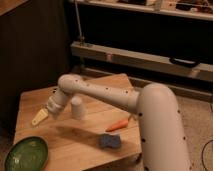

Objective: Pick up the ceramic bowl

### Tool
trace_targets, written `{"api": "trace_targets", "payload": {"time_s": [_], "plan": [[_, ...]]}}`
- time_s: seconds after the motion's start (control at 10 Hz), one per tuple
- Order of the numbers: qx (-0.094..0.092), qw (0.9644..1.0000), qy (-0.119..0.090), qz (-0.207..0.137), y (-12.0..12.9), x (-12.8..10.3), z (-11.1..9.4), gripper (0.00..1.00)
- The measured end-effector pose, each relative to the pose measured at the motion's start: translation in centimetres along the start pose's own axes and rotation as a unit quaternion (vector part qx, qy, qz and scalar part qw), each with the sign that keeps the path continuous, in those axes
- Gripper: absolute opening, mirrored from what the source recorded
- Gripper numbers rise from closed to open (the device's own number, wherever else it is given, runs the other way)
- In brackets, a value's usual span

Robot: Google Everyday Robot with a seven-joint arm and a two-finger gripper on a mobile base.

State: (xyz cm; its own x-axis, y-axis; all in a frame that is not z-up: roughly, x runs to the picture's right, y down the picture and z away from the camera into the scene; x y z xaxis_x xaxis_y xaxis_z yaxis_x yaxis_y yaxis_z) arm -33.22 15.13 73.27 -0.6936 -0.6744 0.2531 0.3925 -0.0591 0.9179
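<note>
Ceramic bowl [26,154], a wide, shallow, green-glazed round dish with a darker rim, sits at the near left corner of the light wooden table [75,150]. It lies flat with its hollow facing up and nothing in it or against it, so its rim is free to be taken from above. Along the near edge, well to the right of the bowl, lies a flat blue sponge-like pad [110,141]. Just beyond it, toward the right edge, a small orange carrot-shaped piece [120,125] lies on its side. Both are well apart from the bowl and should not get in the way of a reach to it. Farther in, over the left part of the table, the gripper [40,118] with its pale yellowish fingers hangs above the wood, pointing down and toward the near left. Its fingers are apart and nothing shows between them. It is beyond the bowl and not touching it, which reads as an approach with the grasp not yet made. Just beside the wrist, toward the middle of the table, a small white cylindrical cup [77,108] stands upright. It is close enough that a careless swing could tip it. The white arm [100,92] stretches across the table from the right. Behind the far edge runs a metal rack [140,57].
</note>
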Motion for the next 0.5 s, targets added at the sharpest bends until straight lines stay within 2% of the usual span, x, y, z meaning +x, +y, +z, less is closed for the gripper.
{"api": "trace_targets", "payload": {"time_s": [0.3, 0.5], "plan": [[-0.013, 0.9997, -0.02, -0.002, -0.5, 0.9, 1.7, 0.8], [-0.012, 0.9996, -0.023, 0.006, 0.0, -0.5, 1.8, 0.8]]}}
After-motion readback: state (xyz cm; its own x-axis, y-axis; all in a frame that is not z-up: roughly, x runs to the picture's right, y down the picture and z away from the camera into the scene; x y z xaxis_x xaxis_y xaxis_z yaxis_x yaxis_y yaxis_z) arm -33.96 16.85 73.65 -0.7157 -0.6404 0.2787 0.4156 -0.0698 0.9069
